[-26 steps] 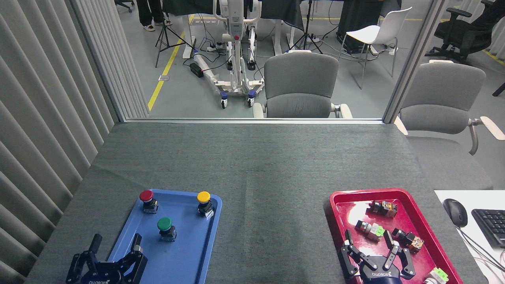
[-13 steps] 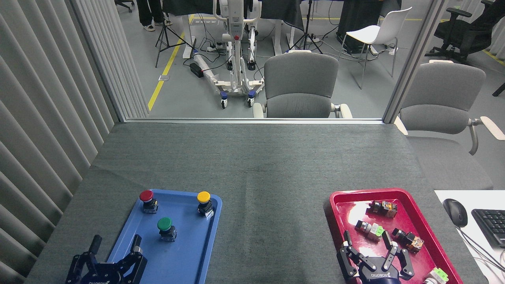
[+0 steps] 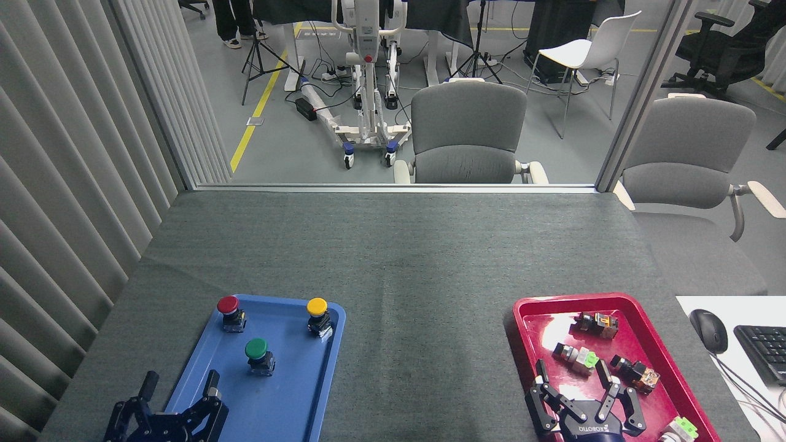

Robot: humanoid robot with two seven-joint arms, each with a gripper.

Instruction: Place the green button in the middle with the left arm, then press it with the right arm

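Note:
The green button (image 3: 257, 355) stands upright in the blue tray (image 3: 288, 399), between a red button (image 3: 229, 312) and a yellow button (image 3: 318, 315). My left gripper (image 3: 179, 387) hovers at the bottom edge over the tray's near left rim, open, fingers spread, nothing in it, well short of the green button. The middle (image 3: 424, 344) is bare dark grey cloth between the two trays. At the bottom right, over the near part of the red tray (image 3: 651, 344), my right gripper (image 3: 580, 377) is open and holds nothing.
Several small switch parts (image 3: 577, 358) lie in the red tray. A mouse (image 3: 708, 329) and a keyboard (image 3: 764, 351) sit on a white desk at the right. Grey chairs (image 3: 466, 132) stand beyond the table's far edge. A slatted wall (image 3: 67, 184) runs along the left.
My left gripper has sunk slightly toward the bottom edge of the view. The right gripper stayed still; the buttons have not moved.

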